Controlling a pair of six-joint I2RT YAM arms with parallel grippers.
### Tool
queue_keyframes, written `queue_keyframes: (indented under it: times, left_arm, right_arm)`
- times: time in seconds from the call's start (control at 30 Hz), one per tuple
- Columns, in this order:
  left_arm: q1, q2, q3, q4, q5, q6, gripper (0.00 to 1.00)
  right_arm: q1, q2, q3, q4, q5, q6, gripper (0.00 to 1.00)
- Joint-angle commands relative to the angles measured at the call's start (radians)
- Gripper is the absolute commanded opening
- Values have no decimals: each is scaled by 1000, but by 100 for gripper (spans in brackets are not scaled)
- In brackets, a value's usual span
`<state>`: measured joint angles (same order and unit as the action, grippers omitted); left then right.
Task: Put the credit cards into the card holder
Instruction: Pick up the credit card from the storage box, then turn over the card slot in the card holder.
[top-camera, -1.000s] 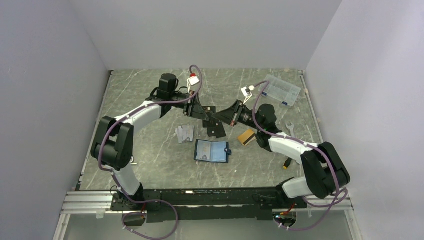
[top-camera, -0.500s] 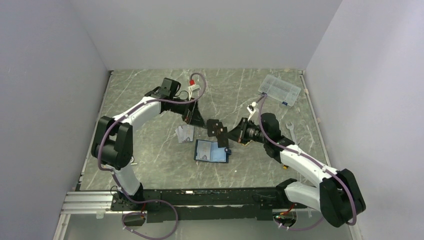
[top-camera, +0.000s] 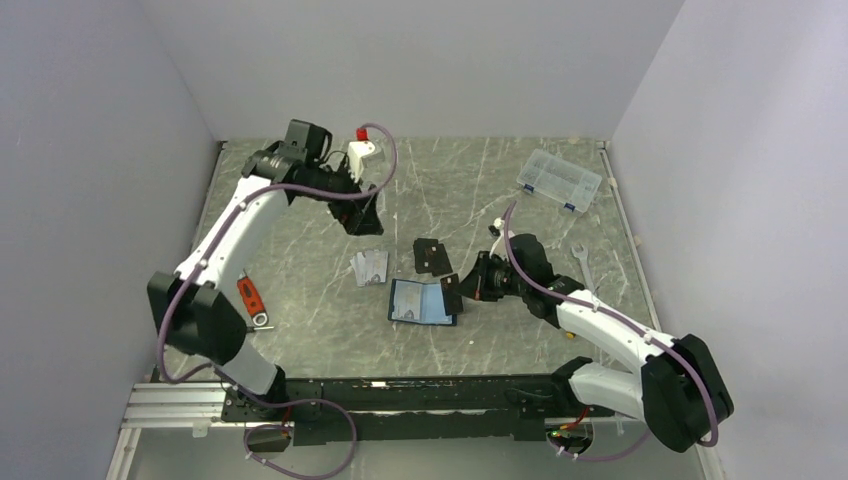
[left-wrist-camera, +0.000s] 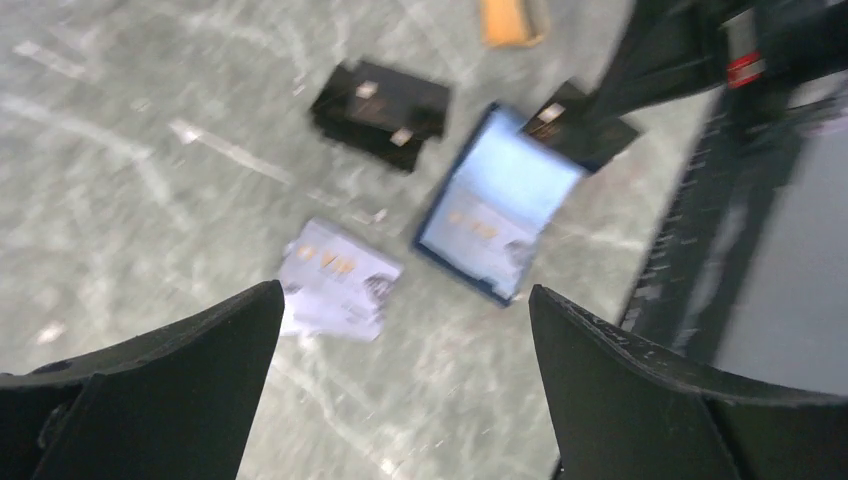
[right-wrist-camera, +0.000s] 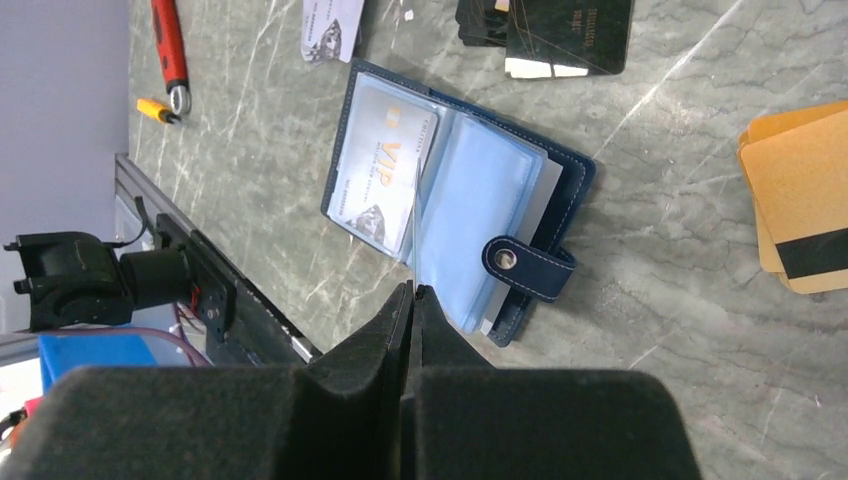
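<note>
The holder (right-wrist-camera: 480, 200) is lying open on the counter (top-camera: 320, 330), near the middle and toward the near edge. One VIP card (right-wrist-camera: 385, 165) is showing in its left pocket. The right jaws are pinching a thin dark card (left-wrist-camera: 585, 130), seen edge-on from the right wrist, with its free edge hanging over the right pocket, near the holder's right edge. The left jaws are standing wide open and empty, raised over the far-left part of the counter, well apart from the holder.

Probable faults:
- The card edge is over the right pocket, not clearly at a pocket mouth. Pushing down there is likely to buckle the card or twist it in the pinch.
- Nothing is pinning the holder. A sideways push is likely to slide it toward the silver cards (top-camera: 370, 267) just beside it, or fold the loose sleeves over.
- The snap tab (right-wrist-camera: 525, 265) is lying close under the right jaws and is at risk of being snagged.
</note>
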<state>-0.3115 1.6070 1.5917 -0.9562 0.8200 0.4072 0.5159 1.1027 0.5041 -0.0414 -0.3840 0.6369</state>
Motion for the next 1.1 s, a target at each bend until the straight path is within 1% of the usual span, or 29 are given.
queue_keyframes:
  times: [0.0,0.07,0.13,0.17,0.2,0.23,0.27,0.3,0.37,0.4,0.43,0.47,0.5,0.53,0.57,0.6,0.67,0.77,0.83,0.9,1.07]
  left_arm:
    - [-118,-140,-96,72,-480,74,99]
    - [-91,-167,-88,75,-472,84,99]
    - [-16,-186,-162,119,-400,100,99]
    - [22,-179,-189,98,-358,95,99]
    - [48,-170,-185,42,-299,107,99]
    - [56,-171,-190,28,-313,83,99]
    - [38,-187,-207,31,-361,76,99]
    - [14,-219,-237,52,-407,85,94]
    - [-36,-307,-320,157,-517,65,99]
    - [-65,-335,-349,191,-573,67,99]
    - [-78,-342,-365,196,-595,66,99]
    - [-82,-330,-367,182,-594,53,99]
    - [-83,-303,-371,175,-615,8,100]
    - [-90,-262,-365,159,-661,-38,99]
    - [-108,-198,-348,111,-736,-62,99]
    - [-124,-163,-343,98,-786,-74,99]
    - [-160,-168,-393,149,-847,-78,99]
    - [-242,-238,-482,219,-947,-56,99]
    - [-266,-260,-490,225,-965,-47,99]
    - [-267,-268,-494,223,-963,-65,99]
    - [-269,-276,-518,205,-886,-64,99]
  right_arm:
    - [1,2,62,14,16,-13,0]
    - [1,-9,67,14,17,-10,0]
    - [-2,-19,72,13,15,-5,0]
    - [-1,-25,74,10,14,-6,0]
    - [-2,-30,78,6,14,-8,0]
    - [-2,-39,80,1,16,-8,0]
    - [-1,-48,79,0,20,-7,0]
    - [-3,-55,79,-1,25,-7,0]
    - [-2,-60,83,-12,43,-10,0]
    - [-2,-61,84,-15,49,-12,0]
    - [2,-62,83,-17,57,-13,0]
    - [8,-63,80,-20,68,-17,0]
    - [18,-64,80,-28,87,-23,0]
    - [28,-64,78,-35,107,-30,0]
    - [38,-62,73,-34,119,-34,0]
    - [51,-60,71,-39,135,-34,0]
    - [81,-50,77,-56,166,-34,0]
    - [132,-38,99,-95,225,-42,0]
    - [155,-30,103,-109,246,-41,0]
    - [165,-22,104,-119,252,-37,0]
    - [180,-12,97,-150,239,-29,0]
